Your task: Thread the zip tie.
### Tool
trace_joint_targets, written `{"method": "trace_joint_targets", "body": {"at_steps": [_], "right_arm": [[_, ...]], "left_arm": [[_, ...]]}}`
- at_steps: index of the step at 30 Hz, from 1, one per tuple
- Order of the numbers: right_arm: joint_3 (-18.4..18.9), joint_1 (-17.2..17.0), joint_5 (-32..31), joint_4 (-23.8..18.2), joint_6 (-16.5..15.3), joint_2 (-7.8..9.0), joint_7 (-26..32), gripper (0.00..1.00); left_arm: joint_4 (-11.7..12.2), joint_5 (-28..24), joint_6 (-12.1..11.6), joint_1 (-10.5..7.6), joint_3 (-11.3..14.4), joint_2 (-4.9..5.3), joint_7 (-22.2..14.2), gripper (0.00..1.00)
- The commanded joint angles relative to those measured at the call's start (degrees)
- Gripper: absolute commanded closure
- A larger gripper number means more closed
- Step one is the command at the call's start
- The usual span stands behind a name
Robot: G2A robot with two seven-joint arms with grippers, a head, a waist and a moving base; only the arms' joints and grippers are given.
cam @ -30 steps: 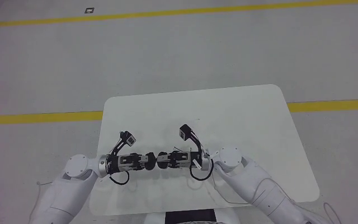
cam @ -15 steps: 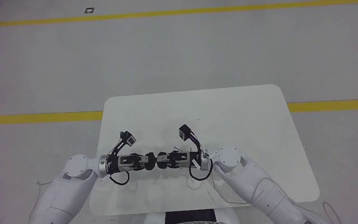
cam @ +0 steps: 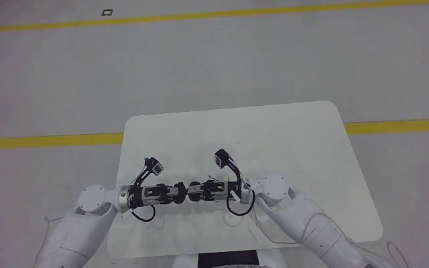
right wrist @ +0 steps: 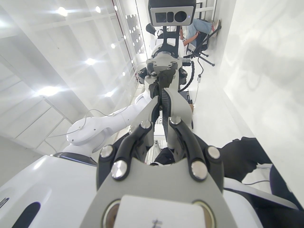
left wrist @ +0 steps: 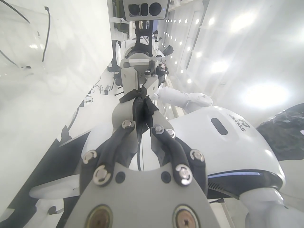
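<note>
Our left tool (cam: 181,191) and right tool (cam: 200,190) each pinch the zip tie (left wrist: 141,116) near the table's (cam: 268,134) front edge. We fear misalignment could buckle it.

Spotted the word "JARVIS" on the white robot body; judged the small dark floor tag (cam: 107,12), well beyond the left gripper (cam: 182,190), too small to read.

Robotics lab or test hall from my end: bare grey floor with yellow tape lines (cam: 201,15) and a marker tag (cam: 107,12), one white table (cam: 301,134), high ceiling with rows of spotlights (right wrist: 90,61), office chair (right wrist: 201,46), floor cables (left wrist: 104,88).
</note>
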Motion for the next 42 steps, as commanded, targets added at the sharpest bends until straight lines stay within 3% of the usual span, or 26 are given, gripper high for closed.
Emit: {"method": "trace_joint_targets", "body": {"at_steps": [1, 3, 4, 5, 6, 16, 22, 33, 35, 38, 42], "right_arm": [[0.0, 0.0, -0.1, 0.0, 0.1, 0.01, 0.1, 1.00], [0.0, 0.0, -0.1, 0.0, 0.3, 0.02, 0.1, 0.95], [0.0, 0.0, -0.1, 0.0, 0.4, 0.03, 0.0, 0.60], [0.1, -0.1, 0.0, 0.0, 0.5, 0.03, -0.3, 0.15], [0.2, -0.2, 0.1, -0.1, 0.5, 0.05, -0.5, 0.00], [3.4, -2.9, 0.0, -0.4, -0.1, 1.06, -1.9, 0.00], [4.1, -4.0, -0.1, -0.5, -0.1, 1.37, -2.1, 0.00], [4.1, -4.0, -0.1, -0.5, -0.1, 1.37, -2.1, 0.00], [4.1, -4.0, -0.1, -0.5, -0.1, 1.37, -2.1, 0.00], [4.1, -4.0, -0.1, -0.5, -0.1, 1.37, -2.1, 0.00], [4.1, -4.0, -0.1, -0.5, -0.1, 1.37, -2.1, 0.00]], "left_arm": [[0.0, 0.0, -0.1, 0.00, 0.0, 0.02, 0.1, 1.00], [0.0, 0.0, -0.1, 0.02, 0.0, 0.05, 0.1, 1.00], [0.0, -0.1, -0.2, 0.04, -0.1, 0.08, 0.1, 1.00], [0.0, -0.2, -0.2, 0.07, -0.2, 0.11, 0.0, 1.00], [0.0, -0.2, -0.3, 0.11, -0.3, 0.14, 0.0, 1.00], [-0.3, -0.3, -1.0, 1.01, -2.6, 0.76, -1.1, 1.00], [-1.3, 0.0, -1.8, 2.05, -5.4, 1.26, -1.5, 1.00], [-1.3, 0.0, -1.8, 2.05, -5.4, 1.26, -1.5, 1.00], [-1.5, -3.2, -1.8, 2.31, -4.6, 0.95, -1.6, 1.00], [-0.2, -8.1, -1.8, 2.38, -5.8, 0.47, -4.9, 1.00], [-0.3, -9.8, -1.8, 3.81, -7.5, -0.16, -4.9, 1.00]]}}
